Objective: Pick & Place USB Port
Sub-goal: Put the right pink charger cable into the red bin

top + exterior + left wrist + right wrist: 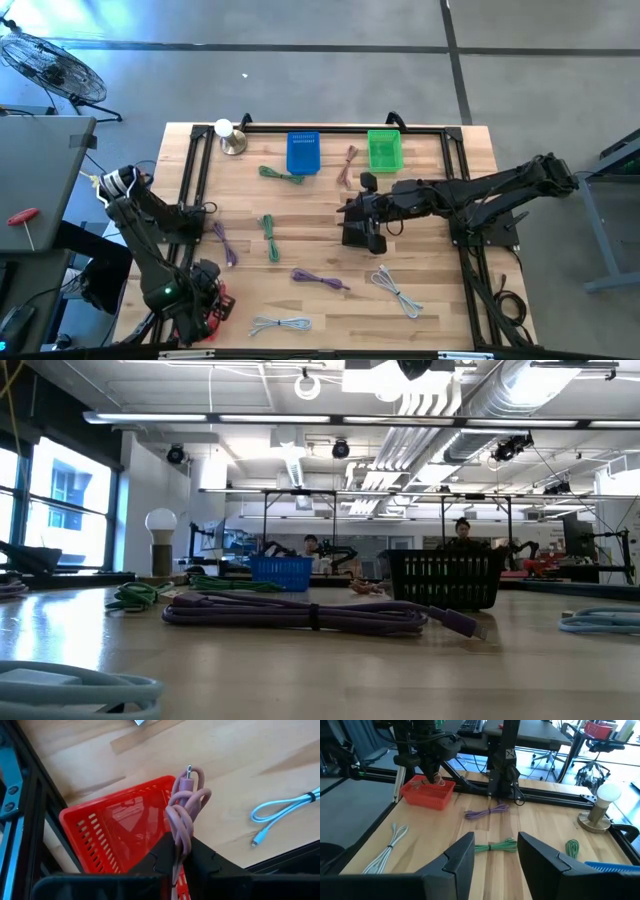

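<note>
My left gripper [176,862] is at the table's near-left corner, shut on a coiled pink cable [184,805] above the red basket [107,832]. The right wrist view shows that gripper [434,772] coming down over the red basket [427,792]. My right gripper [495,855] hovers open over the table's middle [360,228], holding nothing. Loose bundled cables lie flat on the wood: a purple cable [320,280], a green cable [270,238], a white cable [280,324] and others. My left gripper pinches the coiled pink cable between its two fingers [200,862], around the bundle's middle. The fingers point down from above. The bundle hangs below them over the red basket; I cannot tell whether it touches the basket.
A blue basket [303,152] and a green basket [384,150] stand at the far edge, with a bulb lamp [230,138] to their left. A black frame [190,180] borders the table. More cables lie near the right gripper: white [397,292], brown [347,165].
</note>
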You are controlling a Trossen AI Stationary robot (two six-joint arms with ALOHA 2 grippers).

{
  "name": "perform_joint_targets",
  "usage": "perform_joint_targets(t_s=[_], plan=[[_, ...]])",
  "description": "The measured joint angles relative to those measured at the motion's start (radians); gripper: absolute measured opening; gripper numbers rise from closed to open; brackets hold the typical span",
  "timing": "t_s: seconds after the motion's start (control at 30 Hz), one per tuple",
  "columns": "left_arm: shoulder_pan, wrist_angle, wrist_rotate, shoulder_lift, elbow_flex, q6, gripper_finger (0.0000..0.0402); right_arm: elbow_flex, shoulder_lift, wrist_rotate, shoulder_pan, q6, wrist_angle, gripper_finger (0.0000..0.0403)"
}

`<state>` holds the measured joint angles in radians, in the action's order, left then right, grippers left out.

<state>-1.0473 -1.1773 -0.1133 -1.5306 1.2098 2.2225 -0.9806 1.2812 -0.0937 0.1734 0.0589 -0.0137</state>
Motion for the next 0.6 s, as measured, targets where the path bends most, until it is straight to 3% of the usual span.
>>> perform_joint_targets(t_s=[0.3, 0.6], plan=[[0.0, 0.014, 0.022, -0.012, 0.0, -0.02, 0.0018, 0.0, 0.0, -0.003, 0.019, -0.006, 0.01, 0.0142], [0.0, 0.03, 0.054, -0.034, 0.0, -0.031, 0.0079, 0.0, 0.0, -0.003, 0.019, -0.009, 0.01, 0.0142]])
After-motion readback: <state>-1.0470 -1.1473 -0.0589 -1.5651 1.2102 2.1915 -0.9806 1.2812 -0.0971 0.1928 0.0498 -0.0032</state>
